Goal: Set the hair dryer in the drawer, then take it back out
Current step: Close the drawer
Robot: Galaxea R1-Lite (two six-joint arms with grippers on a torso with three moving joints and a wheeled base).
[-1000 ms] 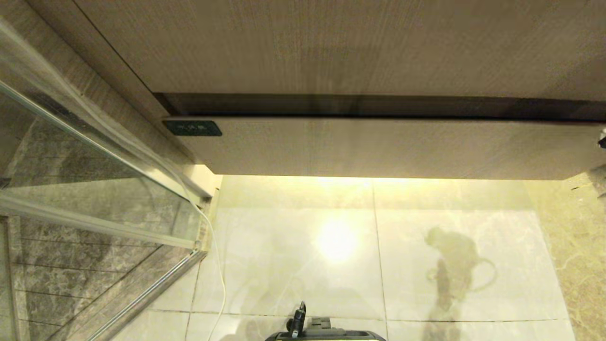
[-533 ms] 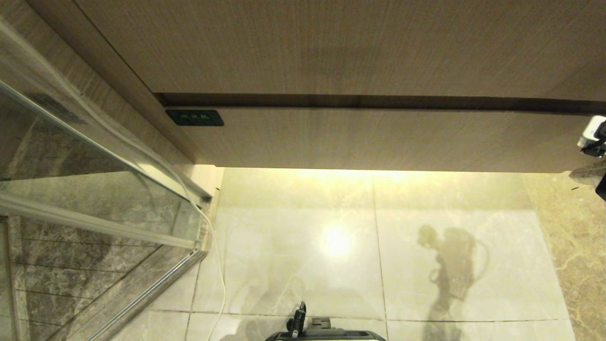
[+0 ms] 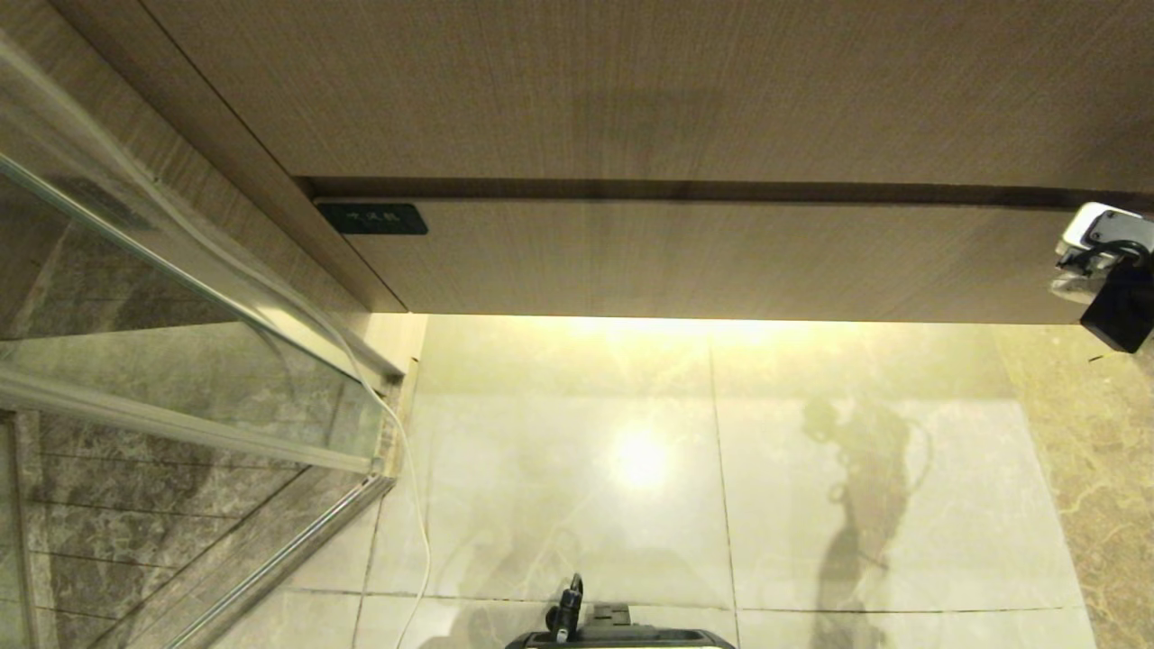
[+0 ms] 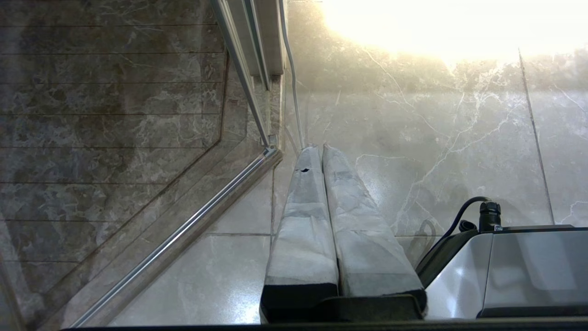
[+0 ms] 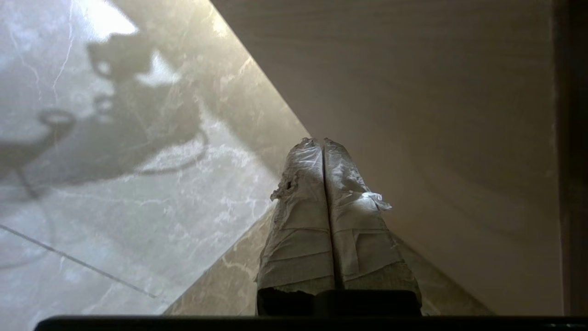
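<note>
My right gripper [image 5: 324,142] is clenched, the two taped fingers [image 5: 303,193] pressed flat against each other with nothing between them. In the right wrist view the tips hang before the wood-grain front of the drawer [image 5: 413,115], near its lower edge, where the pale marble floor [image 5: 115,207] begins; whether the tips touch the wood I cannot tell. On the floor lies the shadow of my arm [image 5: 115,92] with a loop of cable.

In the head view only the wrist of this right arm [image 3: 1107,261] shows, at the far right edge, a white and black part just beside the right end of the drawer [image 3: 703,261]. The drawer is pushed in, its front almost flush under the taller wood-grain panel [image 3: 631,90], with a dark slit between them. A small dark label [image 3: 371,218] sits on the left corner of the drawer front. The hair dryer I cannot see in any view.

My left gripper [image 4: 320,148] is also clenched and empty, its fingers together, pointing down at the floor beside my base [image 4: 505,271]. Close to it stands the glass shower partition [image 3: 180,342] with a metal rail [image 4: 183,234], and a thin white cord [image 3: 410,487] runs down along its edge. A bright light reflection [image 3: 642,458] lies on the floor tiles below the drawer.
</note>
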